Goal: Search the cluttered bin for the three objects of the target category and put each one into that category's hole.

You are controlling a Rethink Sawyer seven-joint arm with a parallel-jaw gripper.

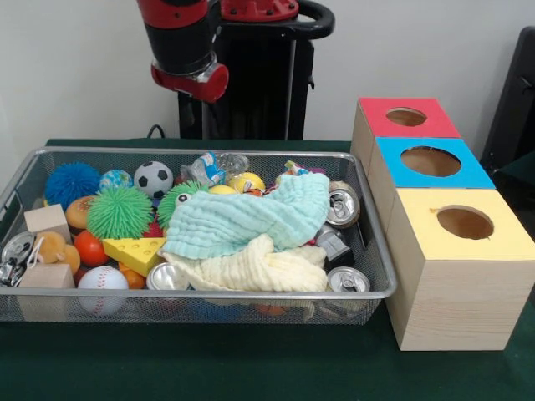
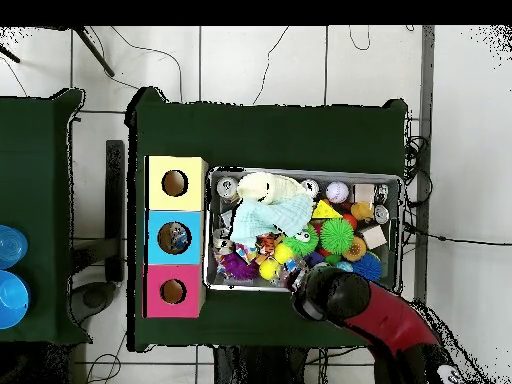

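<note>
The silver mesh bin [image 1: 201,294] is full of toys, cans and cloths; it also shows in the overhead view [image 2: 401,230]. One clear bottle with a blue-and-white label [image 1: 209,167] lies at the bin's far side, partly buried. No other bottle shows in the bin. The blue-top box [image 1: 468,171] stands right of the bin, its round hole [image 1: 430,160] facing up. In the overhead view, something blue and white shows inside that hole [image 2: 175,237]. The red and black arm [image 1: 188,58] hangs above the bin's far edge [image 2: 340,295]. Its gripper shows too.
A red-top box [image 1: 380,117] and a yellow-top box [image 1: 493,238] flank the blue one. A mint cloth [image 1: 251,219] and a pale yellow cloth [image 1: 251,269] cover the bin's middle. Silver cans [image 1: 343,207] lie at its right. Balls and wooden blocks fill the left.
</note>
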